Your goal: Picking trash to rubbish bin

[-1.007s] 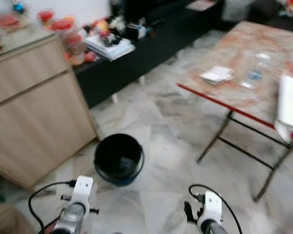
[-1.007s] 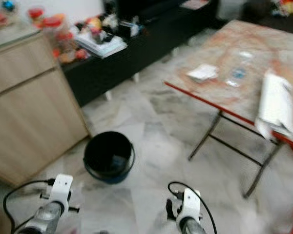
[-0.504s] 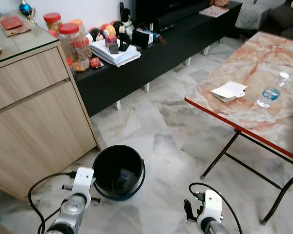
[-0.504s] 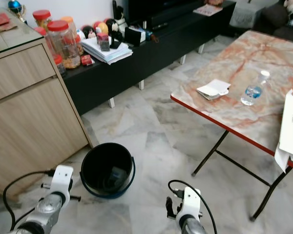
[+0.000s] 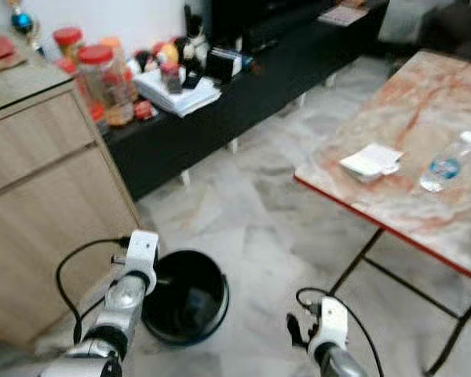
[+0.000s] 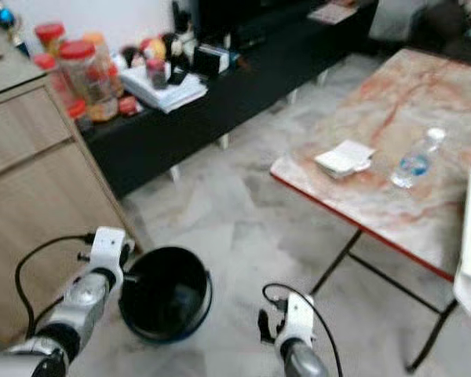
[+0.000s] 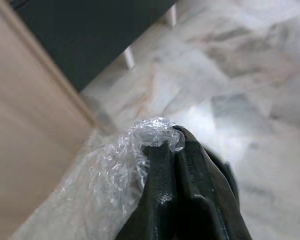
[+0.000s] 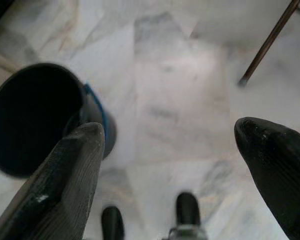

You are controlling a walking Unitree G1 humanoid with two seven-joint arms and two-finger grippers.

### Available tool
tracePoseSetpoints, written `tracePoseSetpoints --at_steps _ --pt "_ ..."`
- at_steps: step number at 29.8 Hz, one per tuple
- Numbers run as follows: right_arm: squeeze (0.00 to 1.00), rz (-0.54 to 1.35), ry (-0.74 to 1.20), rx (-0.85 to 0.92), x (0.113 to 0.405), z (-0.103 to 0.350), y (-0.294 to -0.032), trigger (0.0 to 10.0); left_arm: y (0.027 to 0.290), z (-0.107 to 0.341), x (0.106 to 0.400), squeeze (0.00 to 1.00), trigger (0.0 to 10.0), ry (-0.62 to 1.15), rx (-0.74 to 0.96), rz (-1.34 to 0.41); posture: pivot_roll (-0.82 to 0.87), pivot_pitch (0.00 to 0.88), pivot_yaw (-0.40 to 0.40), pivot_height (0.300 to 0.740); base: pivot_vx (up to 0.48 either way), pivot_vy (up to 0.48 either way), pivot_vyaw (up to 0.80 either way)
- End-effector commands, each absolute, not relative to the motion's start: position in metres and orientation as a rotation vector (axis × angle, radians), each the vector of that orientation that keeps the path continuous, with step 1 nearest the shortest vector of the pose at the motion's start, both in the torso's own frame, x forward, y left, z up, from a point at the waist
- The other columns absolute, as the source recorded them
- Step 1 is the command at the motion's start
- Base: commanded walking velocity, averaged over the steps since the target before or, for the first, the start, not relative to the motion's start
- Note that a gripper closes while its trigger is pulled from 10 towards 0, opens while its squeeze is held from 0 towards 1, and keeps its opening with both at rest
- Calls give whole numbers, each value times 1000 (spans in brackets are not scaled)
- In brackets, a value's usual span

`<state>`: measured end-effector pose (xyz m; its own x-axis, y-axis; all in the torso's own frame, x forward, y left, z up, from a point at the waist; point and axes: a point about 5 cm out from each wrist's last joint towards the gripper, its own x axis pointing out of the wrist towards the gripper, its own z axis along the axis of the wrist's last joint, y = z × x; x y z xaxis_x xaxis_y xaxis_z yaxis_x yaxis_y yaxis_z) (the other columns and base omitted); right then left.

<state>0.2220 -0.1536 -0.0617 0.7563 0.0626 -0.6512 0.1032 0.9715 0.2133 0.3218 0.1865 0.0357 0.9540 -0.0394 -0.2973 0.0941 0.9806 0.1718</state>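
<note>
Pale grey-veined marble tiles (image 5: 251,212) are covering the floor, catching soft daylight. A light wooden cabinet (image 5: 47,196) is standing at the robot's left, with red-lidded jars (image 5: 98,75) sitting just beyond its far end. Beside it a long, low black unit (image 5: 251,78) is running along the white wall (image 5: 118,16), carrying stacked papers (image 5: 177,90) and small ornaments. On the right, a folding surface (image 5: 408,157) with a reddish marble-patterned top is standing on thin dark metal legs (image 5: 353,267).
</note>
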Motion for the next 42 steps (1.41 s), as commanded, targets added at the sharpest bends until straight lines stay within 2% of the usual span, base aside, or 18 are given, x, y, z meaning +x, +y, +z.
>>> tracePoseSetpoints --at_steps 1,9,16,22,28,36,42 --pt "0 45 736 251 219 -64 -139 10000 188 32 319 0 10000 321 174 -83 98 116 4 740 379 0 0" --pt "0 114 719 251 224 -60 -131 10000 178 26 317 0 10000 373 130 -150 92 115 2 740 338 0 254" --pt "0 134 716 240 226 -59 -131 10000 167 19 315 0 10000 417 96 -195 96 105 -21 740 0 0 800" --pt "0 142 708 223 232 -55 -135 10000 151 21 318 0 10000 419 81 -229 92 93 -64 740 0 0 0" --pt "0 156 689 202 240 -50 -139 10000 139 19 317 0 10000 427 53 -263 96 94 -72 740 0 0 0" --pt "0 224 617 238 258 -36 -128 10000 112 20 316 0 10000 427 24 -381 87 97 -67 740 0 0 0" --pt "0 270 588 244 265 -29 -122 10000 102 19 314 0 10000 438 5 -436 82 100 -66 740 0 0 0"
